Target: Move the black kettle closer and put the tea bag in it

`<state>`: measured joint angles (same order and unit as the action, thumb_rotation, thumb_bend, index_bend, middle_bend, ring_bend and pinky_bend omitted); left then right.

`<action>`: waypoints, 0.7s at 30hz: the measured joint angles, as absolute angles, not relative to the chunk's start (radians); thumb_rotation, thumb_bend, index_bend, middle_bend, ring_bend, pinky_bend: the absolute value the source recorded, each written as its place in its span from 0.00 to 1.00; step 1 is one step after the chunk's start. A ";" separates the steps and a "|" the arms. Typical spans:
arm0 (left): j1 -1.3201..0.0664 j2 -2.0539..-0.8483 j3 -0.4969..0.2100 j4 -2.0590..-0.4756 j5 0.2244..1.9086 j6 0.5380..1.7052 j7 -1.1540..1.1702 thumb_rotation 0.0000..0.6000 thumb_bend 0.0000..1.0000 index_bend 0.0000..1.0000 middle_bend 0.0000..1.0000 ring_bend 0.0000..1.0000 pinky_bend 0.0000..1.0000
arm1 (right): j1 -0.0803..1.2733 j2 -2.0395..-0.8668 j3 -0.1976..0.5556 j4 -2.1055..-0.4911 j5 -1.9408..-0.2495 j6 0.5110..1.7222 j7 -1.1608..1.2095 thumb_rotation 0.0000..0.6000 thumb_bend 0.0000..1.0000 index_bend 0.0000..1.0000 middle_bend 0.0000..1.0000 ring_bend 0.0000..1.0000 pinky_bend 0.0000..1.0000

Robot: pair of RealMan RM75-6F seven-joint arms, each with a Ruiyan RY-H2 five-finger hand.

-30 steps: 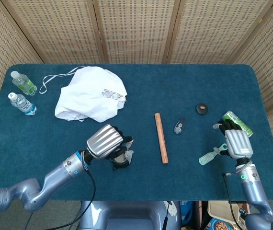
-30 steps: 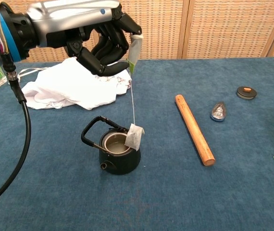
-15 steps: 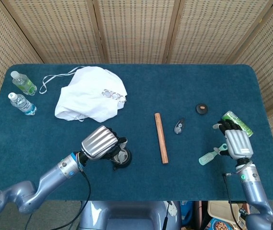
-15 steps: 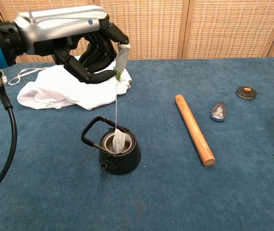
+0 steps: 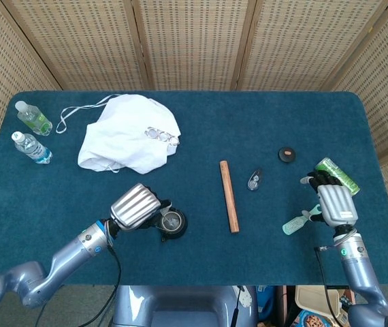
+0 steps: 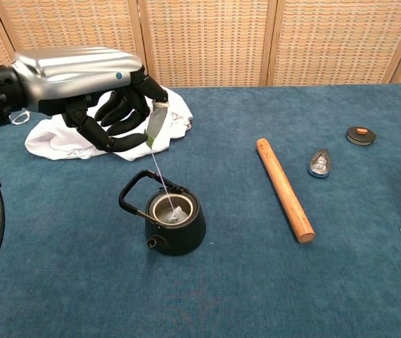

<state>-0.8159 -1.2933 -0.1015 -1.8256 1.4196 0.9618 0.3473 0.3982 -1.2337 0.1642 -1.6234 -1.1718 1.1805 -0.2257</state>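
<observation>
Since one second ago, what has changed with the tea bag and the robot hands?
The left robot hand, pinching the tag, has come down and moved left; the tea bag went from the black kettle's rim down inside it. The kettle, right robot hand and wooden stick stayed put.

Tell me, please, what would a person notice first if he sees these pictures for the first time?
First the left hand, large at the left of the chest view, pinching the tea bag tag above the black kettle; the string runs down and the bag lies inside the kettle's open mouth. Next the white cloth bunched at the far left of the blue table, and the wooden stick lying near the middle.
</observation>
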 measured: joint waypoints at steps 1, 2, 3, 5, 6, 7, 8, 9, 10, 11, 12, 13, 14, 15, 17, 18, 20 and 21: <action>-0.816 -1.295 -0.102 -1.825 1.417 0.961 0.349 1.00 0.52 0.63 0.79 0.72 0.68 | 0.398 -1.234 0.164 -1.624 -1.172 1.181 -0.226 1.00 0.29 0.32 0.28 0.16 0.27; -0.817 -1.297 -0.102 -1.825 1.417 0.961 0.351 1.00 0.52 0.63 0.79 0.72 0.68 | 0.398 -1.234 0.164 -1.625 -1.172 1.181 -0.227 1.00 0.29 0.32 0.28 0.16 0.27; -0.817 -1.299 -0.102 -1.825 1.417 0.961 0.354 1.00 0.52 0.63 0.79 0.72 0.68 | 0.397 -1.234 0.164 -1.626 -1.172 1.182 -0.228 1.00 0.29 0.32 0.28 0.16 0.27; -0.819 -1.306 -0.102 -1.825 1.419 0.961 0.361 1.00 0.52 0.63 0.79 0.72 0.68 | 0.397 -1.233 0.164 -1.627 -1.172 1.183 -0.230 1.00 0.29 0.32 0.28 0.16 0.27; -0.820 -1.308 -0.102 -1.825 1.420 0.960 0.363 1.00 0.52 0.63 0.79 0.72 0.68 | 0.396 -1.232 0.164 -1.628 -1.171 1.184 -0.230 1.00 0.29 0.32 0.28 0.16 0.27; -0.821 -1.310 -0.102 -1.825 1.421 0.960 0.367 1.00 0.52 0.63 0.79 0.72 0.68 | 0.396 -1.232 0.164 -1.628 -1.170 1.184 -0.230 1.00 0.28 0.32 0.28 0.16 0.27; -0.822 -1.313 -0.102 -1.824 1.423 0.960 0.372 1.00 0.52 0.63 0.79 0.72 0.68 | 0.396 -1.230 0.165 -1.629 -1.170 1.183 -0.230 1.00 0.28 0.32 0.28 0.16 0.27; -0.823 -1.315 -0.102 -1.823 1.423 0.960 0.379 1.00 0.52 0.63 0.79 0.72 0.68 | 0.396 -1.230 0.165 -1.630 -1.170 1.183 -0.230 1.00 0.28 0.32 0.28 0.16 0.27; -0.825 -1.321 -0.103 -1.822 1.424 0.960 0.390 1.00 0.52 0.63 0.79 0.72 0.68 | 0.395 -1.231 0.164 -1.630 -1.171 1.184 -0.230 1.00 0.28 0.32 0.28 0.16 0.27; -0.828 -1.326 -0.104 -1.822 1.423 0.959 0.399 1.00 0.52 0.63 0.79 0.72 0.68 | 0.396 -1.231 0.165 -1.630 -1.171 1.184 -0.229 1.00 0.29 0.32 0.28 0.16 0.27; -0.831 -1.333 -0.106 -1.821 1.421 0.957 0.408 1.00 0.52 0.63 0.79 0.72 0.68 | 0.395 -1.231 0.165 -1.631 -1.172 1.184 -0.229 1.00 0.29 0.32 0.28 0.16 0.27; -0.838 -1.345 -0.109 -1.818 1.418 0.953 0.422 1.00 0.52 0.63 0.79 0.72 0.68 | 0.395 -1.230 0.165 -1.631 -1.172 1.185 -0.229 1.00 0.29 0.32 0.28 0.16 0.27; -0.842 -1.355 -0.112 -1.815 1.413 0.950 0.432 1.00 0.52 0.63 0.79 0.72 0.68 | 0.395 -1.229 0.165 -1.632 -1.171 1.184 -0.229 1.00 0.29 0.32 0.28 0.16 0.27; -0.847 -1.364 -0.115 -1.813 1.408 0.946 0.443 1.00 0.52 0.62 0.79 0.72 0.68 | 0.395 -1.229 0.165 -1.632 -1.171 1.184 -0.230 1.00 0.29 0.32 0.28 0.16 0.27; -0.856 -1.376 -0.118 -1.812 1.394 0.937 0.468 1.00 0.52 0.58 0.79 0.72 0.68 | 0.394 -1.228 0.165 -1.633 -1.170 1.184 -0.230 1.00 0.29 0.32 0.28 0.16 0.27; -0.859 -1.379 -0.119 -1.812 1.387 0.933 0.480 1.00 0.52 0.52 0.79 0.72 0.68 | 0.394 -1.227 0.165 -1.635 -1.170 1.185 -0.231 1.00 0.29 0.32 0.29 0.16 0.27; -0.867 -1.386 -0.119 -1.815 1.371 0.923 0.512 1.00 0.52 0.42 0.79 0.72 0.68 | 0.393 -1.225 0.165 -1.637 -1.170 1.186 -0.232 1.00 0.29 0.32 0.29 0.16 0.27; -0.871 -1.388 -0.119 -1.817 1.362 0.917 0.526 1.00 0.52 0.35 0.79 0.72 0.68 | 0.393 -1.224 0.165 -1.638 -1.170 1.186 -0.233 1.00 0.29 0.32 0.29 0.16 0.27</action>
<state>-0.8709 -1.3883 -0.1186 -1.8175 1.3620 0.9173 0.5261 0.3929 -1.2241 0.1651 -1.6381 -1.1703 1.1862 -0.2325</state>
